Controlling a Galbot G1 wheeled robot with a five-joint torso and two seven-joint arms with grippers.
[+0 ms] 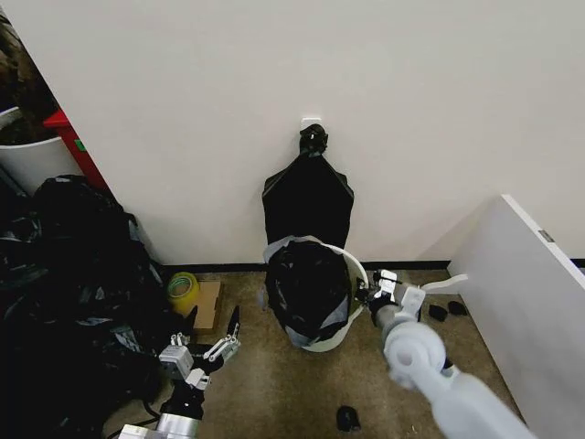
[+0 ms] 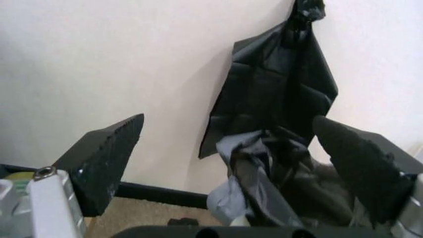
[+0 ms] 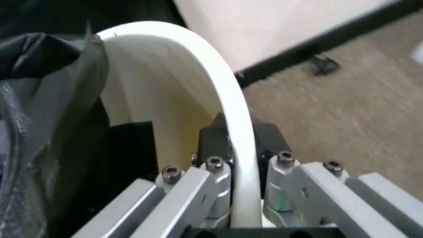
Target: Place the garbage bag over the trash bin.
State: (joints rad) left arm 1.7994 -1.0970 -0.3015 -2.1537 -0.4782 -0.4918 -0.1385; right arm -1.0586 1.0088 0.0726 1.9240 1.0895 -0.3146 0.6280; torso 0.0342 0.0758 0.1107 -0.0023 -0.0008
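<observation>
I am looking down from the robot's head at a beige carpeted floor that meets a plain cream wall. The trash bin (image 1: pixel 355 271), a round cream-white bucket, stands against the wall near the middle of the scene and leans toward me. The garbage bag (image 1: pixel 306 288), thin and glossy black, is bunched inside the bin's mouth and spills over its near-left rim; the far-right part of the rim is bare.

My right gripper (image 1: pixel 368 294) is at the bin's right rim. In the right wrist view its fingers (image 3: pixel 213 143) are closed on the white rim (image 3: pixel 228 106), one inside the bucket and one outside, with the rim running between them. The bag's grey-black folds (image 3: pixel 46 114) hang just beside it, inside the bin.

My left gripper (image 1: pixel 212 333) hovers high over the carpet to the left of the bin, apart from it. Its two dark fingers (image 2: pixel 106 158) are spread wide with nothing between them, pointing toward the bin and bag.

On the wall above the bin, a flat black bundle (image 1: pixel 308 197) hangs knotted at a white hook (image 1: pixel 312 122). A heap of bulging black bags (image 1: pixel 73 283) fills the left side. A roll of yellow tape (image 1: pixel 183 291) sits on a piece of cardboard (image 1: pixel 209 305) near the wall, left of the bin. A white panel (image 1: pixel 521 293) stands on the right.
</observation>
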